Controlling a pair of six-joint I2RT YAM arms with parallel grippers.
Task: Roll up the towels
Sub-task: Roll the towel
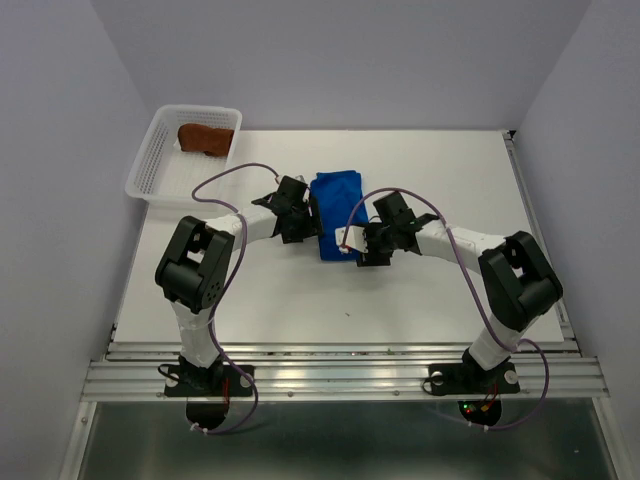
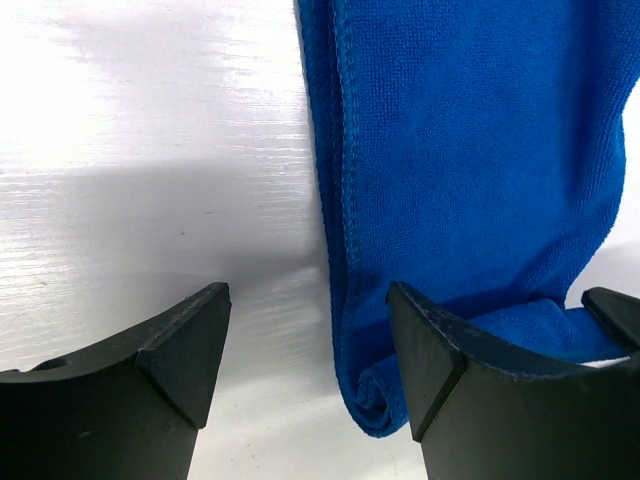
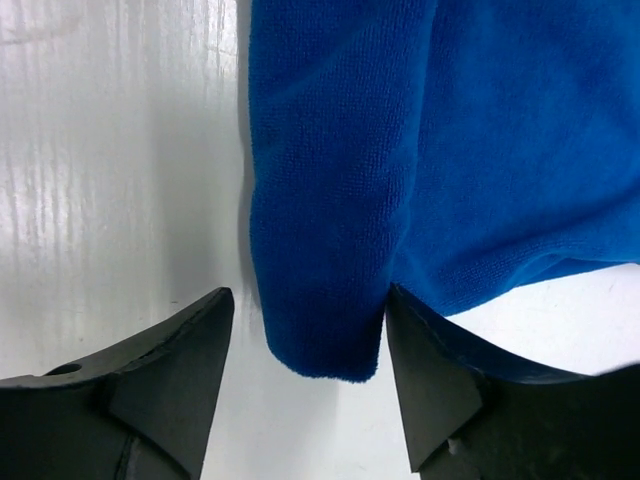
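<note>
The blue towel (image 1: 335, 205) lies folded in the middle of the table (image 1: 440, 170), the left gripper (image 2: 308, 335) and the right gripper (image 3: 308, 330) each stand with fingers apart astride one edge of it, and the rust-brown towel (image 1: 205, 138) rests in the white basket (image 1: 158, 172).

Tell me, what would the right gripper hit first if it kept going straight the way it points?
Most likely the blue towel: its near corner lies inside the open right gripper, with the table apparently just beneath it.
</note>
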